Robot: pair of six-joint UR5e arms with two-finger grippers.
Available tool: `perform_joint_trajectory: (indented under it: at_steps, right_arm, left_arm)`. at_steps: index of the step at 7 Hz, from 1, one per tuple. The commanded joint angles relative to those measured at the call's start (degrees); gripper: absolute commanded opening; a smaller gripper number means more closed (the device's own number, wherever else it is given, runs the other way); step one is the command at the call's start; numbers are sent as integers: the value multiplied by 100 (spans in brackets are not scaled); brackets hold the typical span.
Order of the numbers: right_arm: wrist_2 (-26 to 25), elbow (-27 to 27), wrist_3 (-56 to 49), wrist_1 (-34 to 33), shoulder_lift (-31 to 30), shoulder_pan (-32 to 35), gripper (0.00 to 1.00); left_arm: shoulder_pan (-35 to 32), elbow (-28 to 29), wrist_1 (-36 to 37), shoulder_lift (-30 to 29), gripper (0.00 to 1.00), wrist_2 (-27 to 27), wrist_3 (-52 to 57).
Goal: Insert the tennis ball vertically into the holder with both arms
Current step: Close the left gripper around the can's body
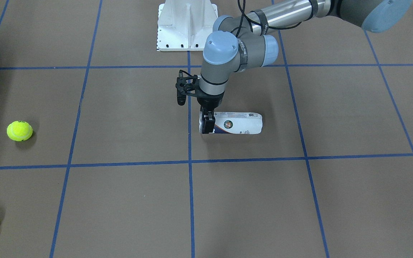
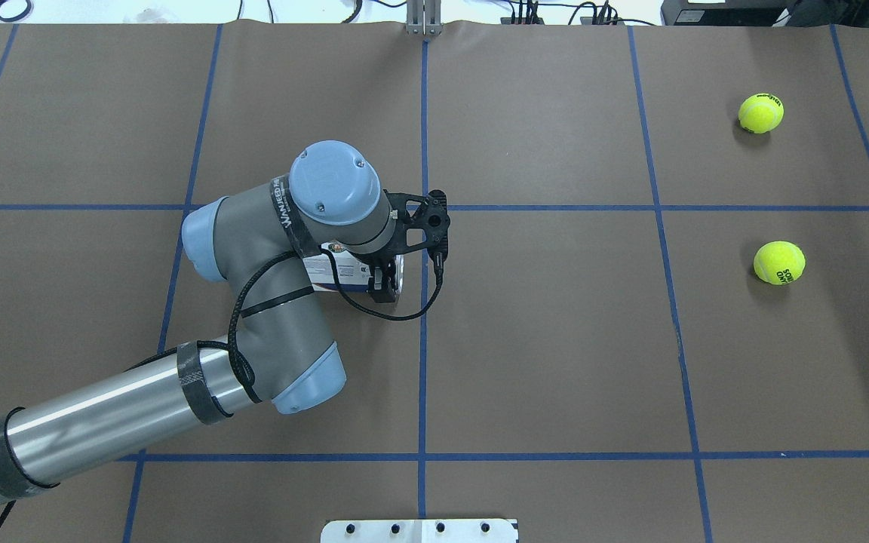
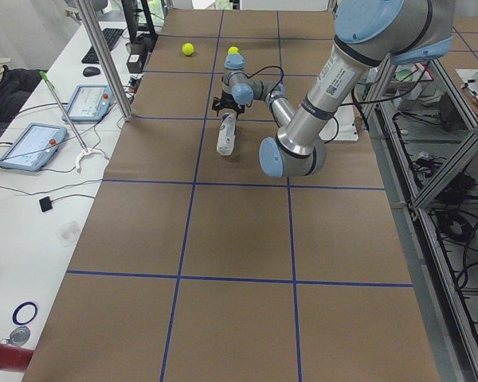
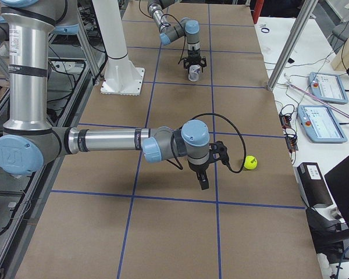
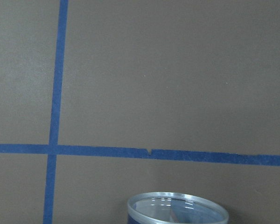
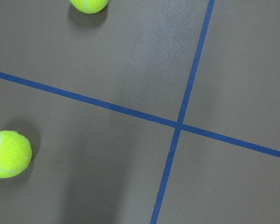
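The holder, a clear tube with a white and navy label, lies on its side on the brown table; it also shows in the overhead view. My left gripper reaches straight down and its open fingers hang over the tube's rim end. Two yellow tennis balls lie far off on my right side. My right gripper shows only in the right side view. It hangs above the table beside one ball, and I cannot tell whether it is open or shut.
The white pedestal base stands at the table's robot side. Blue tape lines grid the brown surface. The right wrist view shows both balls below it. Tablets and cables lie on the side bench.
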Motion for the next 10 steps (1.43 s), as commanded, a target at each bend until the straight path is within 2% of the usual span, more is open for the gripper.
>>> perform_joint_trajectory:
  at_steps: [1,4,7,9,10]
  right_arm:
    - [75,-2,0,0,13,0,99]
    - [75,-2,0,-9,22,0,99]
    - [75,-2,0,-9,40,0,99]
    - [75,-2,0,-9,48,0,99]
    - [75,-2,0,-9,48,0,99]
  left_arm:
    - [112,286,-40,-118,97,183,2]
    - [121,375,-49,-127,97,228,19]
    - [130,708,-470,-188,95,377,20]
    - [122,718,-471,-206,89,386,20]
    - [121,709,-471,-206,82,386,20]
